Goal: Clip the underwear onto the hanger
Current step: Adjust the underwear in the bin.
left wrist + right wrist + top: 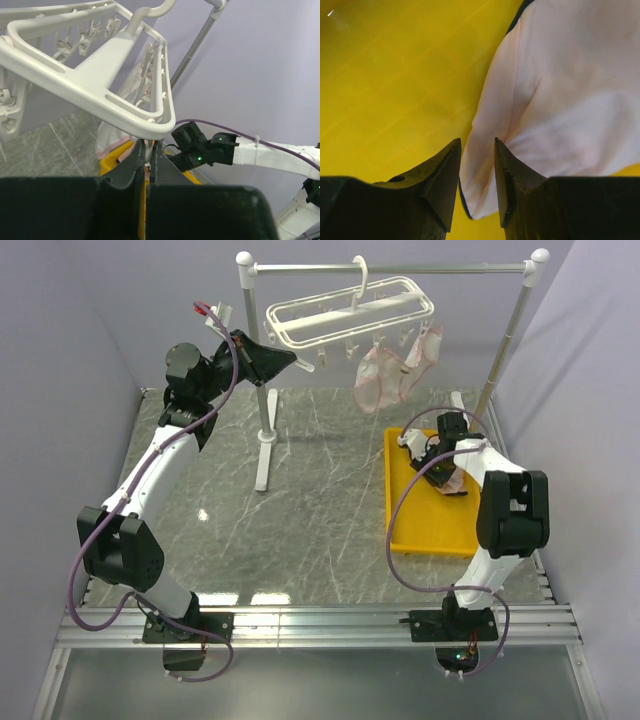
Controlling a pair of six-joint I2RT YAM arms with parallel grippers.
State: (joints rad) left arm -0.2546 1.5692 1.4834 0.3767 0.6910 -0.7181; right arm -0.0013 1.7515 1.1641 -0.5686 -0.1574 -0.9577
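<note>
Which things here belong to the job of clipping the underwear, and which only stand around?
For the job:
- hanger
- hanging briefs, already clipped
- brief in the tray
- left gripper, pinched at the hanger's end
- right gripper, jaws astride the brief's edge

Only standing around:
- yellow tray
- grey rail stand

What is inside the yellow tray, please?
A pale pink brief with navy trim lies on the tray floor, its edge between the right jaws. From above, the right arm covers part of the tray, so anything beneath it is hidden.
</note>
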